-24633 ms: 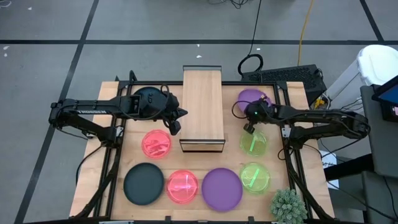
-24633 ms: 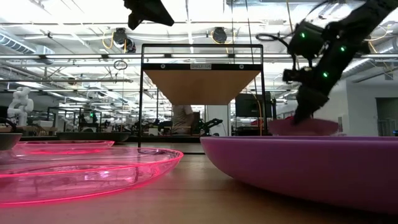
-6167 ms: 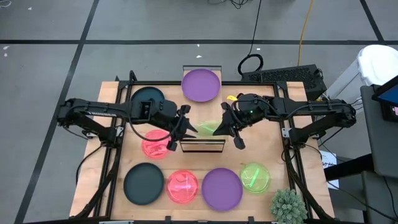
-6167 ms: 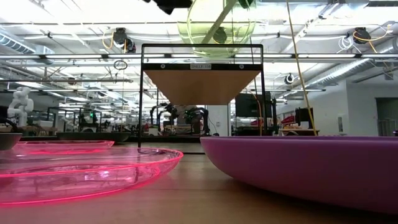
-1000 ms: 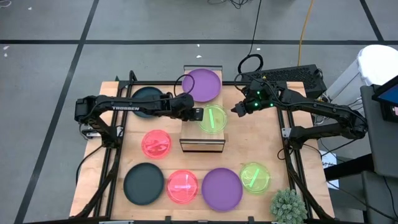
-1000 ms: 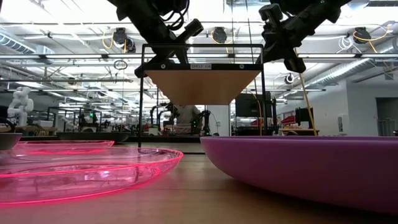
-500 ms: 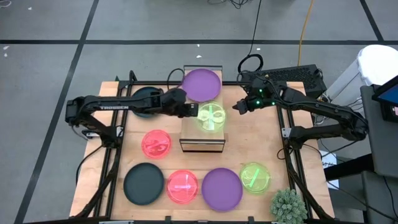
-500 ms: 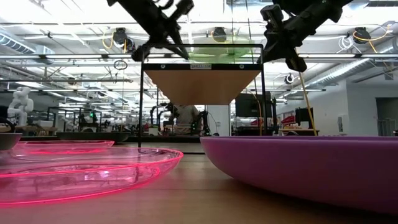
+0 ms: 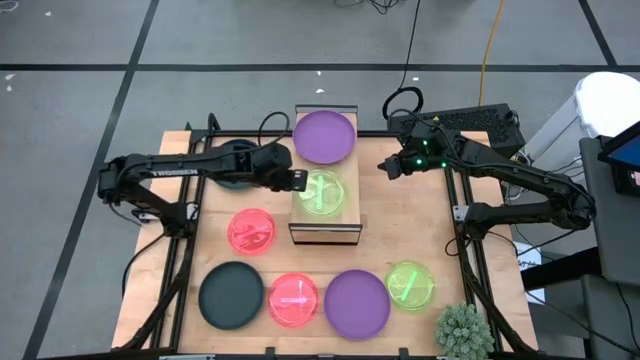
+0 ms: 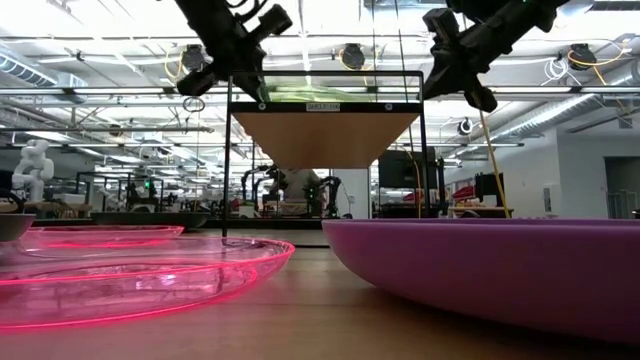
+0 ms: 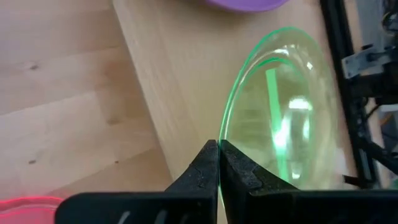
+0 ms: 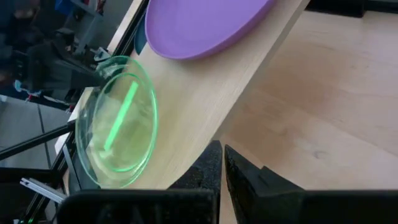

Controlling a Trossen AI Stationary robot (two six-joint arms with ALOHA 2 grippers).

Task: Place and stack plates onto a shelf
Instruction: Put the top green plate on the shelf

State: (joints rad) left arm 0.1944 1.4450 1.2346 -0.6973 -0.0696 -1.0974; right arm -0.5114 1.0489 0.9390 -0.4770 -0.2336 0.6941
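A translucent green plate (image 9: 321,192) is held tilted over the wood top of the shelf (image 9: 325,222), at its near half. My left gripper (image 9: 299,181) is shut on its left rim. A purple plate (image 9: 323,136) rests on the shelf's far end. My right gripper (image 9: 385,168) hovers shut to the right of the shelf, above the table, holding nothing; its wrist view looks across at both plates. On the table lie two pink plates (image 9: 251,230), a dark plate (image 9: 230,294), a purple plate (image 9: 357,303) and a green plate (image 9: 409,285). My left gripper pinches the green plate's rim (image 11: 222,121) on the side toward the table's left, between its two fingertips. The fingers come from the left, slanting down. In the low view the plate (image 10: 330,95) is tilted over the shelf top.
A second dark plate (image 9: 232,158) sits at the far left under my left arm. A small plant (image 9: 462,330) stands at the near right corner. A keyboard (image 9: 455,120) and cables lie just beyond the far edge. The near end of the shelf top is under the green plate.
My left gripper has drawn back toward the table's left with the green plate. The plate, tilted a second ago, is still tilted over the shelf top and has shifted left with the gripper.
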